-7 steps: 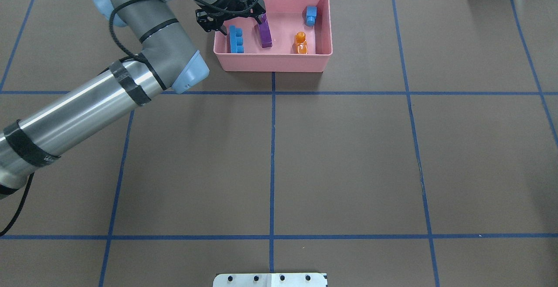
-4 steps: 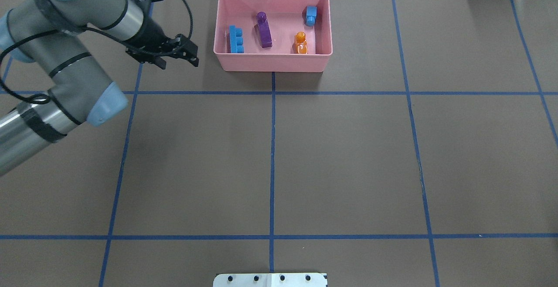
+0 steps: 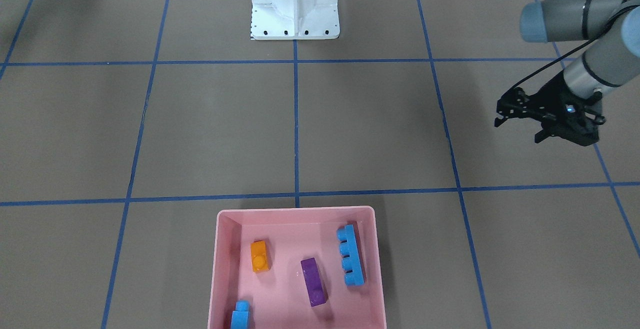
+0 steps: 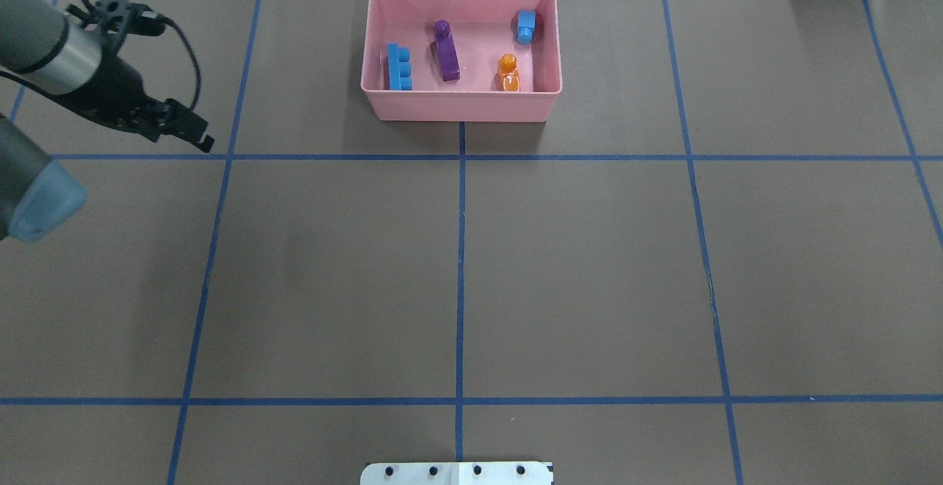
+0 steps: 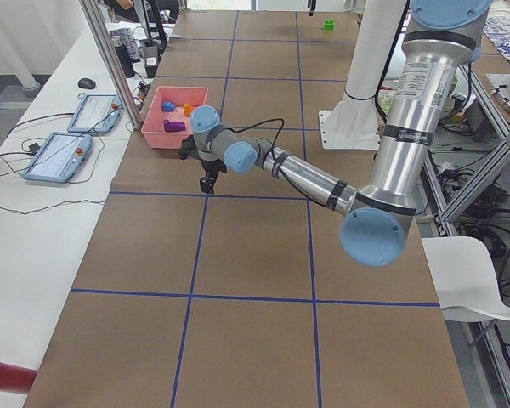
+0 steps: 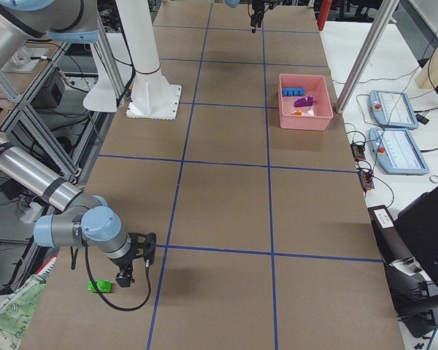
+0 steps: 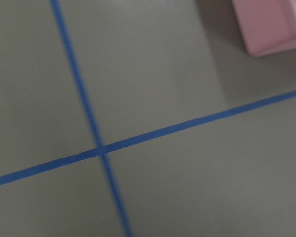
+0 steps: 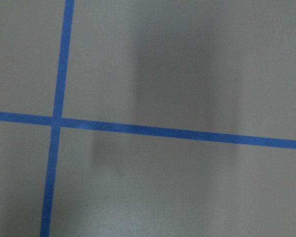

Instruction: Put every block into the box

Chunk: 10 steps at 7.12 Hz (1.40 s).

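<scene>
The pink box stands at the table's far middle; it also shows in the front view and its corner in the left wrist view. In it lie the long blue block, the purple block, the small blue block and the orange block. My left gripper is open and empty above the table, well left of the box. The green block lies on the table at the right end, close beside my right gripper. That gripper is open.
The white metal base sits at the near middle edge. Blue tape lines cross the brown table. Two tablets lie on the side bench beyond the box, past a metal post.
My left gripper has drawn back from over the box, moving left and toward me, empty. The purple block stays in the box. The other blocks have not moved.
</scene>
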{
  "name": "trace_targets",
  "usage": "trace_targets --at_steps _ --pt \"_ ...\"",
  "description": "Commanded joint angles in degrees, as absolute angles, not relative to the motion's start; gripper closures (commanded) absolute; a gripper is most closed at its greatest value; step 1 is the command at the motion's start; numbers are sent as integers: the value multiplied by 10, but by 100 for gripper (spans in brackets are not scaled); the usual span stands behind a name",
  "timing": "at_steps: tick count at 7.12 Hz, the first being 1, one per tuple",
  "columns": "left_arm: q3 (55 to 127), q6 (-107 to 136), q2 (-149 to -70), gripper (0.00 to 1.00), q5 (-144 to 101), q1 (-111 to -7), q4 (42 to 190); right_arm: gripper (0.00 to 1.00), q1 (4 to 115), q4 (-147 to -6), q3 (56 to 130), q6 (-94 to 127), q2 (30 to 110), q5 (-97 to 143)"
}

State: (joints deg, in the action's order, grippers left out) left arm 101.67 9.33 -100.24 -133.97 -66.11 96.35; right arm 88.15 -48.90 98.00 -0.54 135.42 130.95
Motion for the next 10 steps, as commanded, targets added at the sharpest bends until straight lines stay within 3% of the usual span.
trace_targets --at_steps 1,10 --pt "997 -174 -927 0 -1336 -764 924 1 882 -447 942 -5 1374 1311" --pt "1030 -194 -892 0 -1336 -776 924 9 881 -424 827 1 1355 1390"
